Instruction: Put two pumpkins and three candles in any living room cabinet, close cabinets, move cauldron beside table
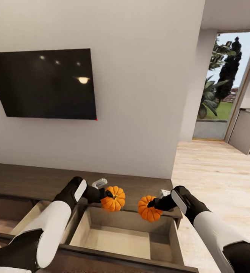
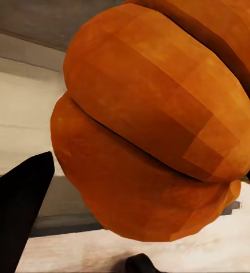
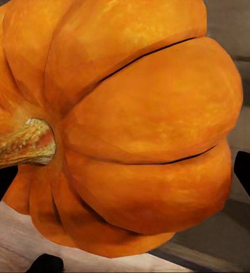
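Open drawer [image 1: 121, 237] nearest: pale wood inside, dark-brown front, part of the long low cabinet [image 1: 22, 182]. Left gripper [image 1: 107, 194] clamped on a ribbed, matte orange pumpkin [image 1: 113, 198] above the drawer's back edge. Right gripper [image 1: 153, 204] clamped on the second pumpkin [image 1: 149, 208], beside the first. Second pumpkin's rough tan stem [image 3: 20, 143] points sideways.

I hold two pumpkins side by side, left pumpkin [image 1: 113, 198] and right pumpkin [image 1: 149, 208], above the open drawer [image 1: 117, 239]. The cabinet [image 1: 22, 182] stands against the wall, below the television [image 1: 45, 84].
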{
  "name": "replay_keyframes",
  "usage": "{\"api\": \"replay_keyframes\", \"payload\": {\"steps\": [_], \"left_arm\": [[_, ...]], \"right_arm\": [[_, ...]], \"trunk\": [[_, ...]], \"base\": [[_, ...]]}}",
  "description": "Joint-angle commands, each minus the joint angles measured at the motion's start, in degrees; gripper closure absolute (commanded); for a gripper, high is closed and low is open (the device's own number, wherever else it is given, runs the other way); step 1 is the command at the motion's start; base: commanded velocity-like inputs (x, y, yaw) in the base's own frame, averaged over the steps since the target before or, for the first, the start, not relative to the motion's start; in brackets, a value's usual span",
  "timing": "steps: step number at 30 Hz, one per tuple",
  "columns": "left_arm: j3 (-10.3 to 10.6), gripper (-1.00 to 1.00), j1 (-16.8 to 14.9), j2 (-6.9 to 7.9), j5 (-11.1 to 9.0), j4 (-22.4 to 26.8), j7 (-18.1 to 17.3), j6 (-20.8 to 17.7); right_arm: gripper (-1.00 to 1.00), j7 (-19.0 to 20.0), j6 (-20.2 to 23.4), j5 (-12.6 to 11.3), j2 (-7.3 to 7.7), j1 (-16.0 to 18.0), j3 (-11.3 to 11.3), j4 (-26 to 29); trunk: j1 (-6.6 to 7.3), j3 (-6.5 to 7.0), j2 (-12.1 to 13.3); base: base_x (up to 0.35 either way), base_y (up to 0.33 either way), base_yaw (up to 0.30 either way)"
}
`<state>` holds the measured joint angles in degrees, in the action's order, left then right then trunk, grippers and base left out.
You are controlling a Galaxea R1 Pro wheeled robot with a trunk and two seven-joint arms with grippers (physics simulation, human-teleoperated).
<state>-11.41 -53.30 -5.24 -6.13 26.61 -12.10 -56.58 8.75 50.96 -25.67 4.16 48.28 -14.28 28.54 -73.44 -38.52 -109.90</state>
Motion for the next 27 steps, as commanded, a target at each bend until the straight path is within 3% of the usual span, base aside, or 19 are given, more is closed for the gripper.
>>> {"api": "replay_keyframes", "payload": {"steps": [1,6,11,14,21,27], "left_arm": [[-0.27,1.00,-0.44,-0.32,0.27,-0.17,0.19,-0.47],[-0.06,1.00,-3.26,-1.42,0.52,-3.39,1.17,-0.89],[0.14,1.00,-8.24,-2.47,0.78,-7.51,4.08,-0.81],[0.97,1.00,-8.85,-2.62,0.83,-8.00,4.42,-0.75],[5.27,1.00,-9.11,-2.51,0.77,-8.25,4.25,-0.65],[6.04,1.00,-9.13,-2.32,0.73,-8.65,4.13,-0.70]], "right_arm": [[1.00,0.57,0.13,0.48,0.05,0.07,-0.22,-0.04],[1.00,0.57,0.16,0.45,0.05,0.06,-0.10,-0.48],[1.00,0.57,0.06,0.38,0.03,0.06,0.16,-1.66],[1.00,0.60,0.00,0.31,0.01,0.06,0.18,-2.06],[1.00,0.64,-0.06,0.27,-0.02,0.06,0.13,-2.19],[1.00,0.65,-0.07,0.42,-0.10,0.06,-0.09,-2.13]], "trunk": [[0.01,-0.16,-0.03],[0.01,-0.61,-0.03],[0.01,-1.01,-0.03],[0.01,-1.20,-0.03],[0.01,-1.28,-0.03],[0.01,-1.29,-0.03]], "base": [[0.000,0.000,0.052],[0.000,0.000,-0.034],[0.000,0.000,-0.158],[0.000,0.000,-0.139],[0.000,0.000,-0.027],[0.000,0.000,-0.002]]}}
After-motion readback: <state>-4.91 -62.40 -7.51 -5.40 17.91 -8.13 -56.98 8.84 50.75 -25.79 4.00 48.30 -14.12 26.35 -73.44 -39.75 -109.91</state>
